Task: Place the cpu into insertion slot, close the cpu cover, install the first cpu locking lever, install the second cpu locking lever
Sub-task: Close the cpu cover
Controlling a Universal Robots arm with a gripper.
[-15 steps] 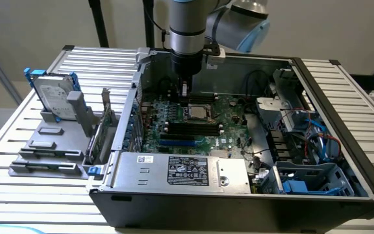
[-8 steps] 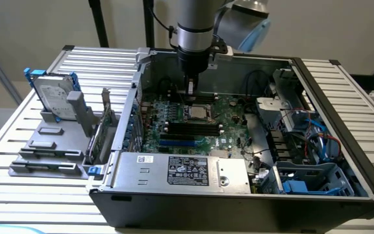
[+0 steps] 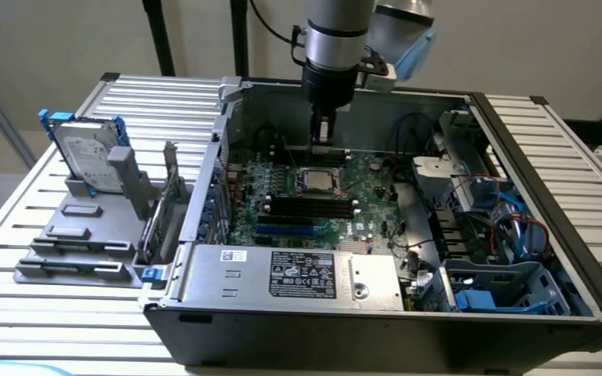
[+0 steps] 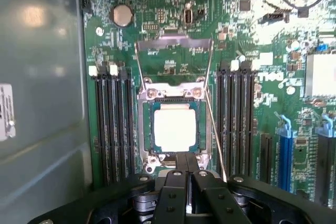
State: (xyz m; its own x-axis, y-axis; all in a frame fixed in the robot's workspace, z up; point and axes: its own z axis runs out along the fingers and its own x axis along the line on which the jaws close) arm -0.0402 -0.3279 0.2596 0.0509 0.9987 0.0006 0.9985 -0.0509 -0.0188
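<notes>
Gripper (image 4: 186,167) clenched empty near the socket

Its fingertips are pressed together just short of the cpu (image 4: 175,128), which lies seated in the insertion slot (image 4: 148,129). Beyond the chip, the cpu cover (image 4: 173,41) stands swung open.

The way down onto the chip (image 4: 175,127) is open, just beside my pincer (image 4: 185,160). Black memory slots (image 4: 111,124) stand close on two sides of it, the raised cover (image 4: 173,39) and a thin lever (image 4: 214,127) on others. The power box (image 3: 291,274) blocks the near side; case walls (image 3: 416,106) ring the rest.
</notes>
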